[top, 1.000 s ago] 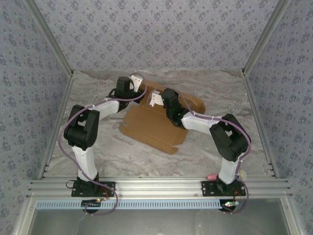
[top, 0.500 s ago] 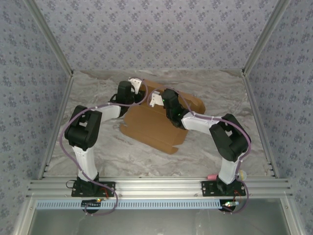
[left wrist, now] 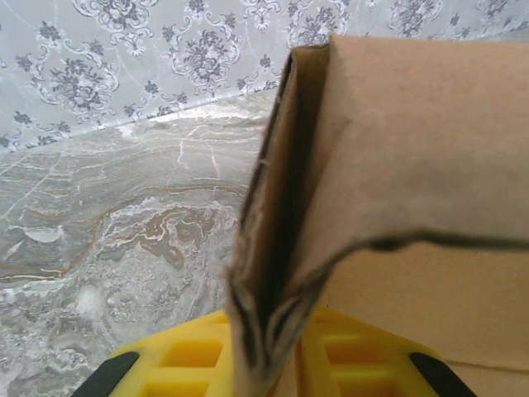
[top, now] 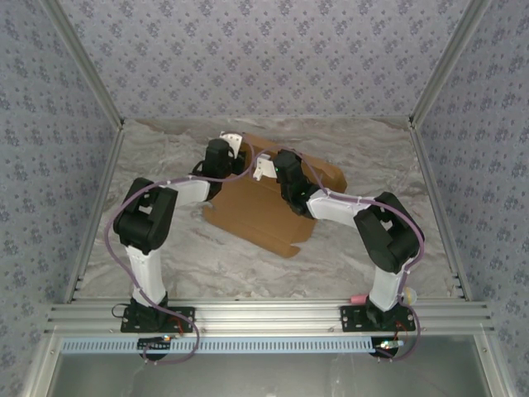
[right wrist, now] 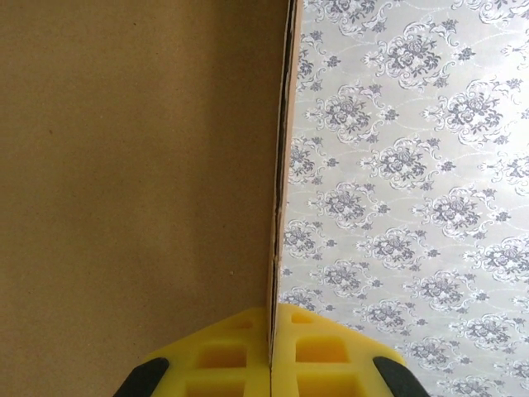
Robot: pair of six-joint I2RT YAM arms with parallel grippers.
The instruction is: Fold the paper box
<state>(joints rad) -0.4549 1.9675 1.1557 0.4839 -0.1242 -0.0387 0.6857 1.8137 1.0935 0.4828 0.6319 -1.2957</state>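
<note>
The paper box (top: 258,213) is a flat brown cardboard sheet on the marble-patterned table, with its far part lifted between the two arms. My left gripper (top: 235,145) holds the far left flap. In the left wrist view its yellow fingers (left wrist: 192,357) are shut on a doubled, bent cardboard edge (left wrist: 273,273). My right gripper (top: 263,167) holds the raised panel near the middle. In the right wrist view the panel (right wrist: 140,165) stands edge-on, pinched between the yellow pads (right wrist: 331,356).
A small pink toy microphone (top: 359,298) lies by the right arm's base. Patterned walls and aluminium posts (top: 431,83) close in the table on three sides. Bare table surface (top: 165,248) shows in front of the sheet and to its left.
My left arm has shifted slightly, turning its gripper almost in place with the flap. The sheet's left part has shifted slightly. The right arm has held still.
</note>
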